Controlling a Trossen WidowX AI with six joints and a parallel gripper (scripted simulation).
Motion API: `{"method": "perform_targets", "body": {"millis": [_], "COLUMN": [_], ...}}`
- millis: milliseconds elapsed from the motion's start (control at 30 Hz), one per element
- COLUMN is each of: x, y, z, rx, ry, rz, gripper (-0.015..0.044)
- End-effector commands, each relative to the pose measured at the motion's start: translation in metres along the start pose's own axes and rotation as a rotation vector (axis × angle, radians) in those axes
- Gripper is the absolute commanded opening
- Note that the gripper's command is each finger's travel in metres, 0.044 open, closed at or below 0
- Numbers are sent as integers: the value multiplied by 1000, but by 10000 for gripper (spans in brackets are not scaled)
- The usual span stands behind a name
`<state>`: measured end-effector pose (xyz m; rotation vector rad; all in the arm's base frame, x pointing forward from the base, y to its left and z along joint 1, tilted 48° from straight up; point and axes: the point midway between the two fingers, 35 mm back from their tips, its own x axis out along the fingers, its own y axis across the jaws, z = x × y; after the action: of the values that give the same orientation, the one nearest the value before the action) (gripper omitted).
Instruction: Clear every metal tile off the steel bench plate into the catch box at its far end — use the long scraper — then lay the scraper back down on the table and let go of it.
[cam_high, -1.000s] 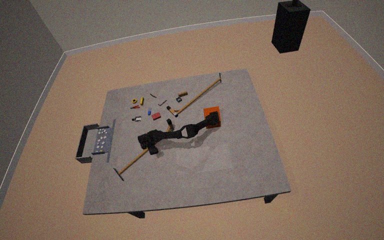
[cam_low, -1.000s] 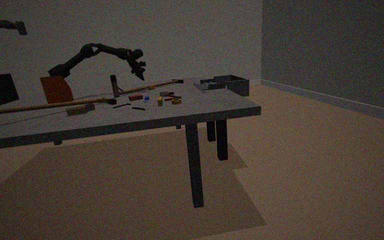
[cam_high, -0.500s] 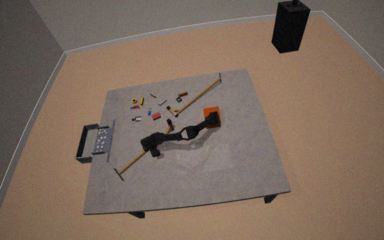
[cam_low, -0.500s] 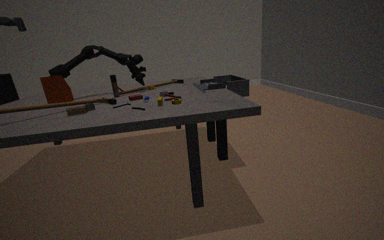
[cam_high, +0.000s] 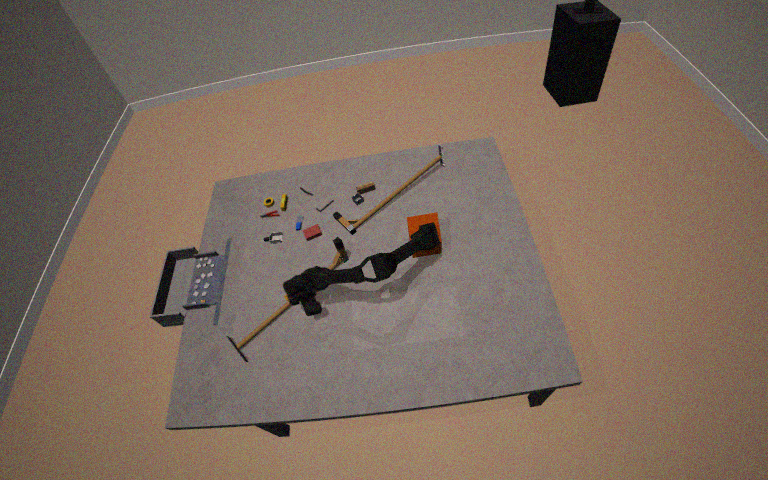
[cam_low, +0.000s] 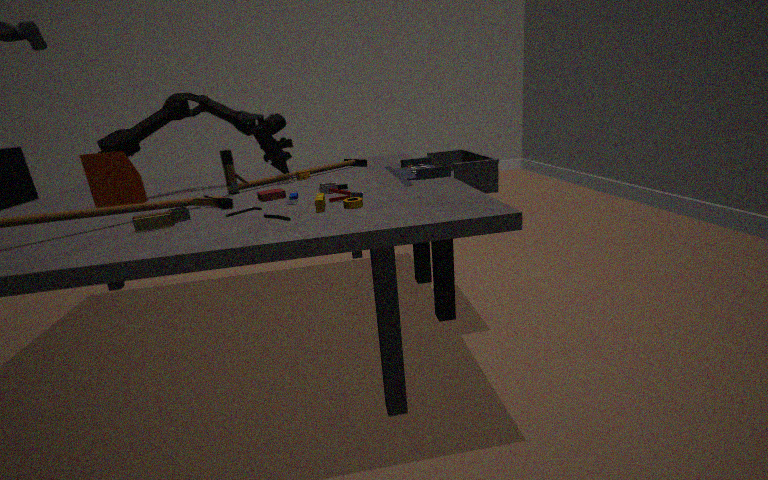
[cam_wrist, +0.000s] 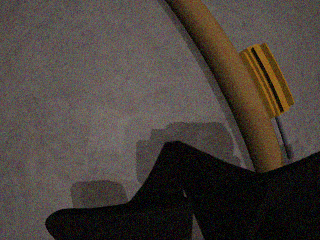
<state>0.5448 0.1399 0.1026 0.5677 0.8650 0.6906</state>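
Observation:
A long wooden-handled scraper (cam_high: 263, 325) (cam_low: 328, 168) (cam_wrist: 212, 47) lies on the table with its dark cross-blade toward the plate side. It has an upright black-topped grip (cam_high: 338, 244) (cam_low: 227, 169) and a yellow-and-black block (cam_low: 303, 175) (cam_wrist: 267, 80) beside the handle. My gripper (cam_low: 286, 170) (cam_wrist: 172, 148) is shut and empty, low above or beside the handle near that block; the exact gap is unclear. The steel bench plate (cam_high: 217, 289) still bears several pale metal tiles (cam_high: 202, 276). The dark catch box (cam_high: 165, 283) (cam_low: 478, 169) is at its far end.
A second long wooden-handled tool (cam_high: 396, 192) (cam_low: 101, 211) lies behind the arm's line. A red block (cam_high: 312, 232) (cam_low: 271, 194), yellow tape roll (cam_high: 269, 201) (cam_low: 352, 202), pliers (cam_high: 270, 214) and other small tools lie between it and the plate. The arm's orange base (cam_high: 416, 226) is near mid-table.

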Motion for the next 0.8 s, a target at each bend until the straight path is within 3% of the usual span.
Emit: {"method": "perform_targets", "body": {"millis": [0,767], "x": [3,7], "y": [-5,-26], "z": [-1,8], "rx": [4,3], "ry": [5,6], "rz": [-3,-5], "gripper": [0,0]}}
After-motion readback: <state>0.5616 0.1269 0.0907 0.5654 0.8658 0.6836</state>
